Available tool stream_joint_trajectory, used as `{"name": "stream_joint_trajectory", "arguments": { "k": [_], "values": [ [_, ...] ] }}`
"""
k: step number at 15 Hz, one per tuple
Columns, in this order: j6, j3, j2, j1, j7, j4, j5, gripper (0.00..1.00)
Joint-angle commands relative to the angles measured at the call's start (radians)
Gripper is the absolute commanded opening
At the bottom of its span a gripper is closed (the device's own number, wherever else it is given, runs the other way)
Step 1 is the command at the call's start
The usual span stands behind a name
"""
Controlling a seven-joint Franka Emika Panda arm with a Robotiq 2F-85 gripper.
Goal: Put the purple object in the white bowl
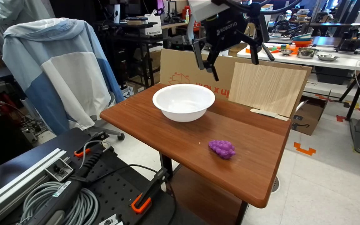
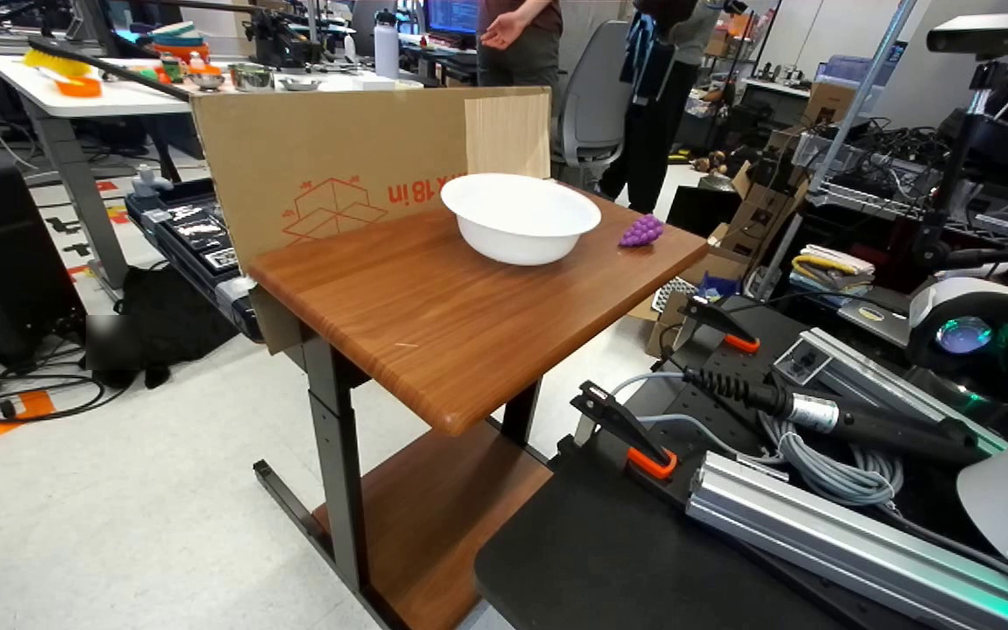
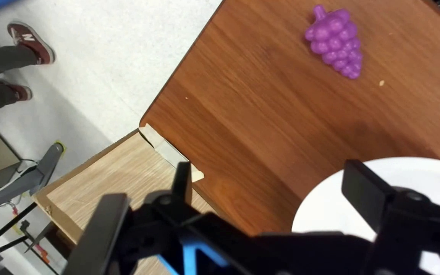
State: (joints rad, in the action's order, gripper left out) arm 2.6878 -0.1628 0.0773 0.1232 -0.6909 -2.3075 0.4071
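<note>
The purple object [image 1: 222,148] looks like a small lumpy bunch of grapes. It lies on the brown table, apart from the bowl, and also shows in an exterior view [image 2: 641,230] and at the top of the wrist view [image 3: 334,42]. The white bowl [image 1: 183,114] stands upright on the table; it also shows in an exterior view [image 2: 521,236] and, partly hidden by a finger, in the wrist view [image 3: 319,210]. No object shows inside it. My gripper [image 1: 234,68] is open and empty, high above the table's back edge near the bowl. Its fingers are wide apart in the wrist view [image 3: 271,183].
A cardboard sheet [image 2: 294,157] stands along the table's back edge, with a light wood panel [image 1: 267,87] against it. The brown table [image 1: 248,168] has a black workbench [image 1: 120,187] with clamps and cables near it. A person's legs [image 3: 6,61] show beyond the table.
</note>
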Motion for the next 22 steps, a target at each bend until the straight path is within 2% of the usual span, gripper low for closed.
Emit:
{"name": "stream_joint_trajectory", "arguments": {
  "k": [1,2,3,10,12,14,17,20,22],
  "values": [
    [-0.002,0.011,0.002,0.010,0.002,0.004,0.001,1.00],
    [-0.020,0.019,-0.017,0.013,-0.103,-0.012,0.006,1.00],
    [-0.017,0.019,-0.017,0.013,-0.151,-0.015,0.025,1.00],
    [0.033,0.039,0.050,0.032,-0.563,-0.025,-0.085,1.00],
    [0.033,0.050,0.073,0.051,-0.652,-0.027,-0.195,1.00],
    [0.023,0.065,0.093,0.073,-0.694,-0.029,-0.314,1.00],
    [0.010,0.081,0.119,0.116,-0.672,-0.039,-0.461,1.00],
    [-0.019,0.090,0.140,0.156,-0.684,-0.035,-0.529,1.00],
    [-0.068,0.102,0.155,0.184,-0.743,-0.020,-0.556,1.00]
  ]
}}
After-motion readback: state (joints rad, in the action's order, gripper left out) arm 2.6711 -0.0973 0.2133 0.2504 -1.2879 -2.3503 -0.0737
